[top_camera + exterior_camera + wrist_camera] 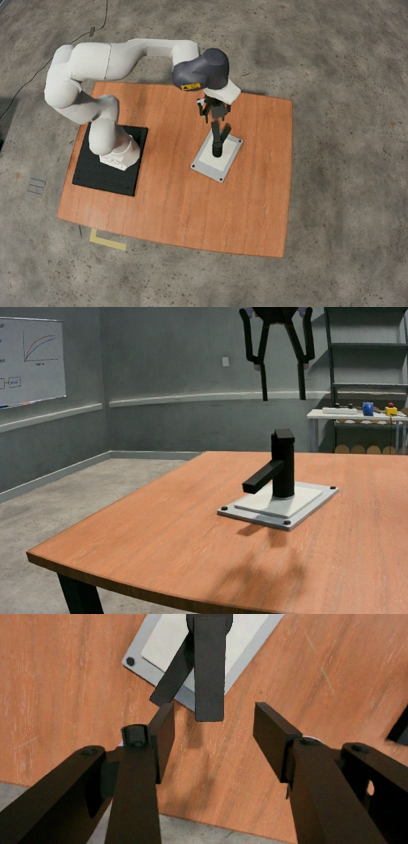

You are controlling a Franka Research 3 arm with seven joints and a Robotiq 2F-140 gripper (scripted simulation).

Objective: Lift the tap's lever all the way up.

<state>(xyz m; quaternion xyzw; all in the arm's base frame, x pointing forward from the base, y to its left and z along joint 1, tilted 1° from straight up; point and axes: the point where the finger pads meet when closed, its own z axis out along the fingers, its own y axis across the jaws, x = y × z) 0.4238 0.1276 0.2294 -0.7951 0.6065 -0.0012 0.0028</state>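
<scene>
A black tap (pixel 283 467) stands upright on a grey and white base plate (pixel 279 504) on the wooden table. Its spout (pixel 261 478) points out to the left and slightly down. The lever (pixel 284 434) lies flat on top of the tap body; in the wrist view the lever (pixel 209 669) is the wide dark bar reaching toward me, with the spout (pixel 172 676) beside it. My gripper (pixel 283 396) hangs well above the tap, fingers pointing down, partly open and empty. In the wrist view the gripper (pixel 214 731) has its fingertips on either side of the lever's end.
The arm's black mounting plate (pixel 110 160) sits at the table's left side. The table edge lies close behind the gripper in the wrist view. A side table (pixel 357 414) with a blue mug and shelving stands in the far background.
</scene>
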